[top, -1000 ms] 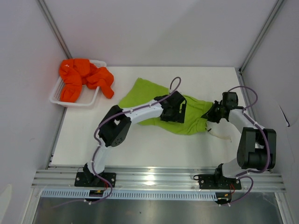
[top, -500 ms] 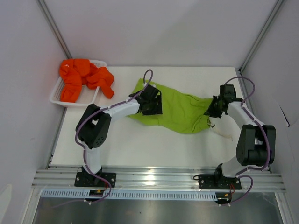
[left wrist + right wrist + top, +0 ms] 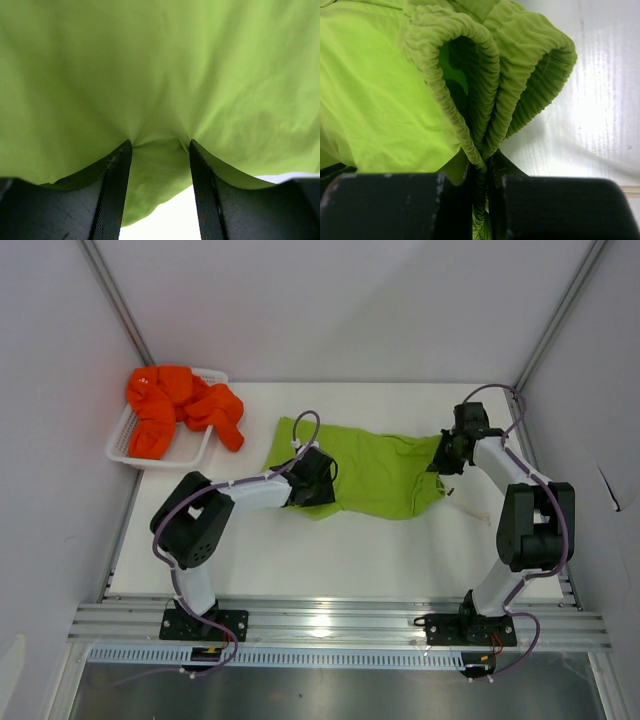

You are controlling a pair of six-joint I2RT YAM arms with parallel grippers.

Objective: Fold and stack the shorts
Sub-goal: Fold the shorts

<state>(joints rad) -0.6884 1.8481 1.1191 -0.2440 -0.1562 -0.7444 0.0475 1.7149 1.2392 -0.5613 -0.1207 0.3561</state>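
The right claw (image 3: 482,167) is clenched on the gathered elastic waistband of the lime green shorts (image 3: 370,90), the ribbed band folding up in loops out of its tips. The left claw (image 3: 159,145) is partly closed, its jaws half spread and pressed down either side of a small pucker in the same cloth. From above, the green pair (image 3: 375,470) lies spread across the middle of the white surface (image 3: 350,550), the left claw (image 3: 310,480) on its left end and the right claw (image 3: 447,455) at its right end, with a white drawstring (image 3: 472,508) trailing on the surface just beside the waist. Well apart, at the far left corner, the orange shorts (image 3: 175,405) sit crumpled in a white mesh basket (image 3: 118,437), one part hanging over its rim. Pale walls close in three sides, and a metal rail (image 3: 330,620) carries the arm bases along the near edge.
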